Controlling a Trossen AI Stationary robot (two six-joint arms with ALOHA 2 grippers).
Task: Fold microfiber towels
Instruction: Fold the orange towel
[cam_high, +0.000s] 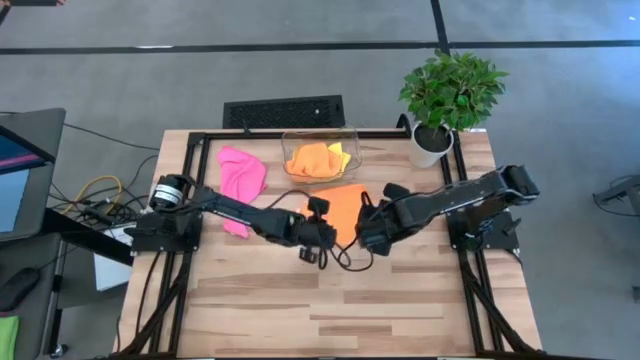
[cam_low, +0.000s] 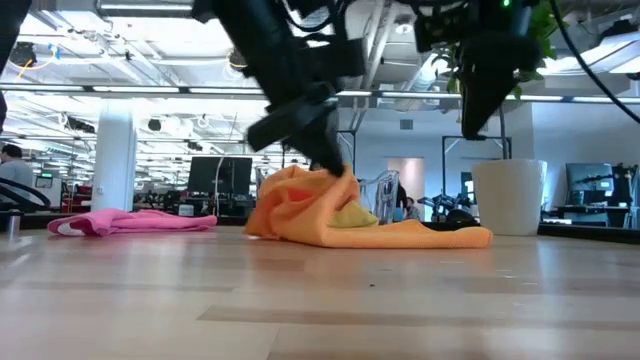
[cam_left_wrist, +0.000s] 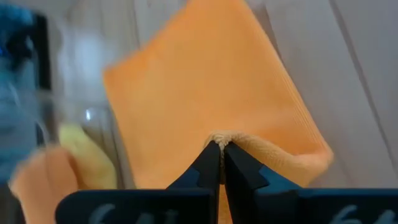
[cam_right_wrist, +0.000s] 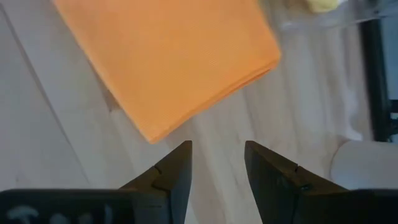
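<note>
An orange microfiber towel (cam_high: 346, 206) lies folded on the table's middle, just in front of the clear bin. My left gripper (cam_high: 328, 238) is shut on its left edge, which rises in a hump (cam_low: 300, 195) in the low view. My right gripper (cam_right_wrist: 217, 168) hangs open above bare wood beside the towel's right corner (cam_right_wrist: 152, 132) and touches nothing. A hot pink towel (cam_high: 242, 178) lies crumpled at the far left. Inside the bin are another orange towel (cam_high: 312, 160) and a yellow one (cam_high: 340, 158). My left gripper pinches the orange towel's left edge (cam_left_wrist: 219, 138) between its two fingertips; the cloth bunches into a small pucker there, and I cannot tell how many layers are caught. The fingers slant down from the table's left. The pinched part is raised, and the rest (cam_low: 440, 237) lies on the table.
The clear plastic bin (cam_high: 352, 140) stands at the far middle. A potted plant in a white pot (cam_high: 432, 143) is at the far right corner. A black cable (cam_high: 345, 258) hangs in the air between the grippers. The table's near half is bare wood.
</note>
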